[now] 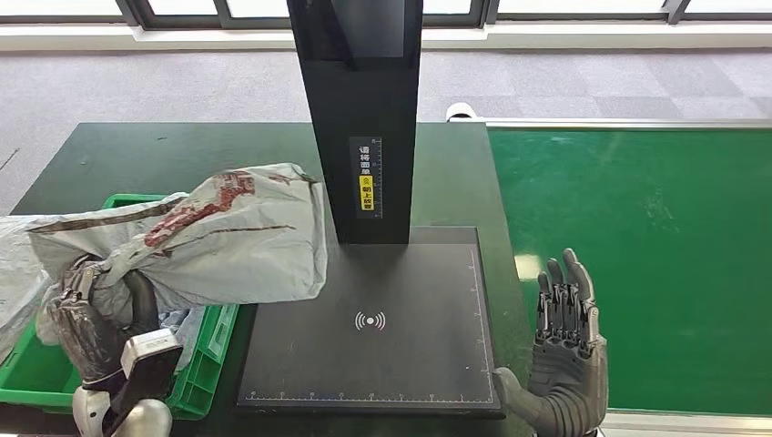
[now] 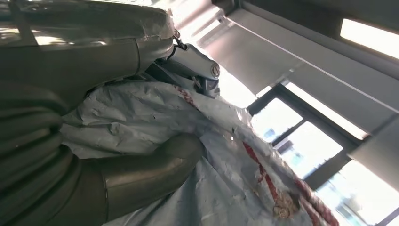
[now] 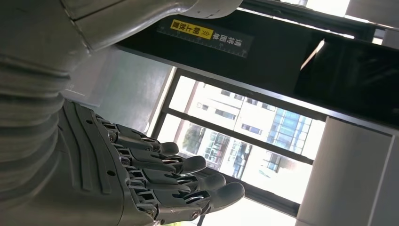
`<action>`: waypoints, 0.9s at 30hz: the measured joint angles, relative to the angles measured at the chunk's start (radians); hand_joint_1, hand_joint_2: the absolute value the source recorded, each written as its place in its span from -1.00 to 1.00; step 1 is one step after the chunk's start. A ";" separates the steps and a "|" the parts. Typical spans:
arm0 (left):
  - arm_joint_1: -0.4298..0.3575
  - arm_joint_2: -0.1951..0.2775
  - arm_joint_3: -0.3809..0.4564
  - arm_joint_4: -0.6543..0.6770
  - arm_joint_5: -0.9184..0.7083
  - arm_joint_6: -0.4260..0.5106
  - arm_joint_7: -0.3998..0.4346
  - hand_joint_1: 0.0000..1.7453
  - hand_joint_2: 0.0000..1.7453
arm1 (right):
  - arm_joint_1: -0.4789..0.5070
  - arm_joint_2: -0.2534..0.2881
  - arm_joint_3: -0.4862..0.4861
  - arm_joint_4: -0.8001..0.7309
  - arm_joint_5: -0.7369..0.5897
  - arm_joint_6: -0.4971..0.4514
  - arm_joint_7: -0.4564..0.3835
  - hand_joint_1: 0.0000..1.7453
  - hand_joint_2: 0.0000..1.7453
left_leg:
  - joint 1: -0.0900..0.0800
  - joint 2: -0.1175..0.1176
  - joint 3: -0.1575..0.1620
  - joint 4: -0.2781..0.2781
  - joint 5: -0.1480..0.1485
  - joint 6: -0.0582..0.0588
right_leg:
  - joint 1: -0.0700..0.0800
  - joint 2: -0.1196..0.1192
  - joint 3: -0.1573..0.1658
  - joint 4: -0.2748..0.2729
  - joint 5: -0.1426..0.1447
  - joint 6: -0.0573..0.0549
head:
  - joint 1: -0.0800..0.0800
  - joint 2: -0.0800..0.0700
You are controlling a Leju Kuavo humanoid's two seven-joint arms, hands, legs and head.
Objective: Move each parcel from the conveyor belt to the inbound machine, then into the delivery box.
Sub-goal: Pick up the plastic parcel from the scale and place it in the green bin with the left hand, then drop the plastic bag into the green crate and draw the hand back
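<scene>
Left hand [image 1: 91, 332] grips the parcel [image 1: 214, 237], long axis toward the scanner column [image 1: 364, 118]; right hand [image 1: 564, 355] spread, empty.

parcel [image 1: 218, 238]: grey with dark red streaks | box [image 1: 205, 364]: bright green | machine [image 1: 369, 346]: black, white wave symbol and edge scale, yellow label on column | belt [image 1: 637, 264]: green | table [image 1: 182, 150]: dark green | hands [image 1: 564, 355]: grey, dark fingers
</scene>
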 joint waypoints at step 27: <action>-0.228 0.121 0.349 0.446 -0.306 0.007 0.329 1.00 1.00 | -0.012 -0.013 -0.012 0.013 0.002 0.037 0.001 -1.00 1.00 | -0.002 0.001 -0.002 -0.003 0.000 -0.004 | -0.001 0.000 0.004 0.001 -0.002 -0.005 | 0.000 0.000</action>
